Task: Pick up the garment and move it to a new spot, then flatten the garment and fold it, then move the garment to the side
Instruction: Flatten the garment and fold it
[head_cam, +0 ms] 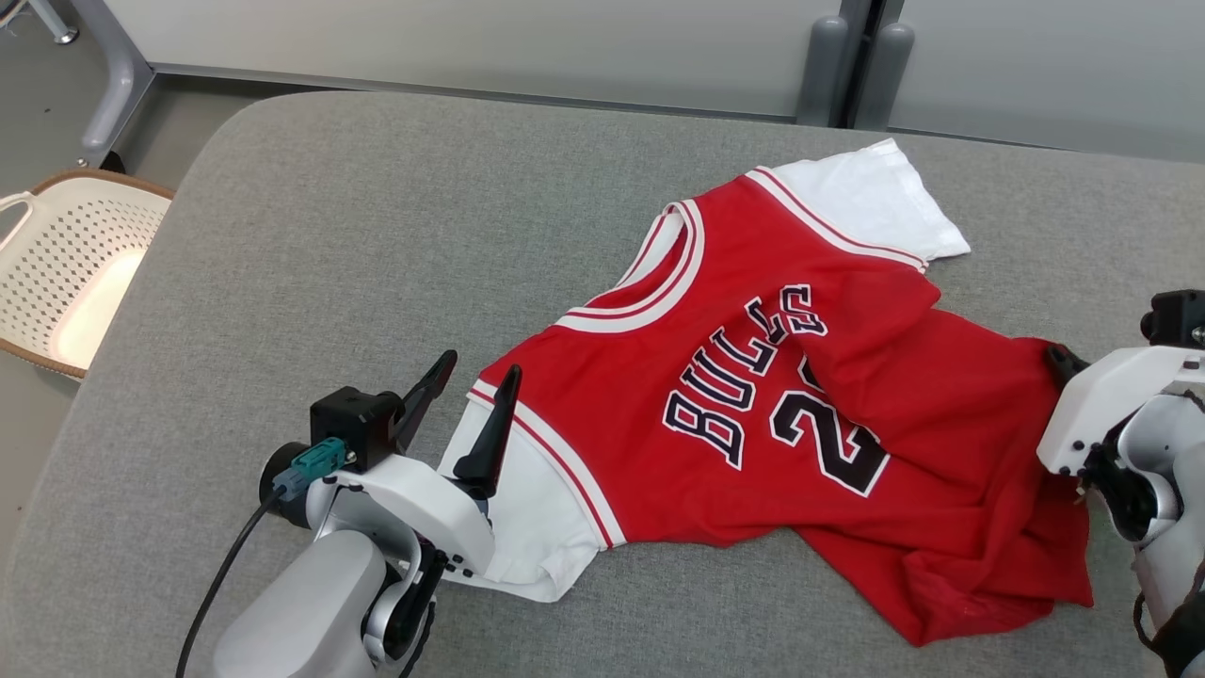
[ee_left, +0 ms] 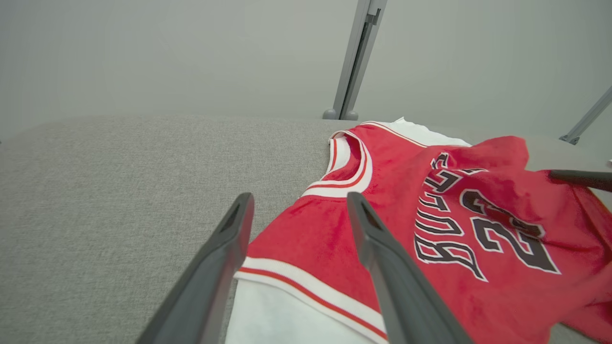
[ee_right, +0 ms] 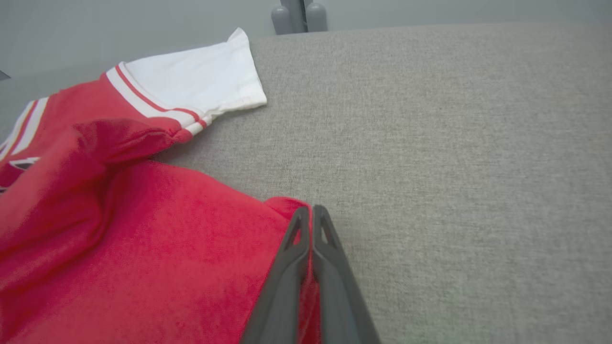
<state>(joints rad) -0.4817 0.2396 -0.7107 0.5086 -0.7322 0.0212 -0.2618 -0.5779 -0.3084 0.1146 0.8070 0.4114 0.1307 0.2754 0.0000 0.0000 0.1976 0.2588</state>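
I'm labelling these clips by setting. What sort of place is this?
Probably a lab or test room, not a home: a grey fabric-covered table, plain partition panels on grey posts behind it, and a pale perforated basket on the floor beside it.

My left fingers (head_cam: 494, 424) spread wide, tips angled upward. My right fingers (ee_right: 330, 267) pressed together, pinching the garment (ee_right: 143, 239) edge between them.

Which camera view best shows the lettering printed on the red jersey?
The head view: it looks down on the lettering on the jersey, almost all readable though creased. The left wrist view shows it slanted and foreshortened; the right wrist view catches a scrap at its left edge.
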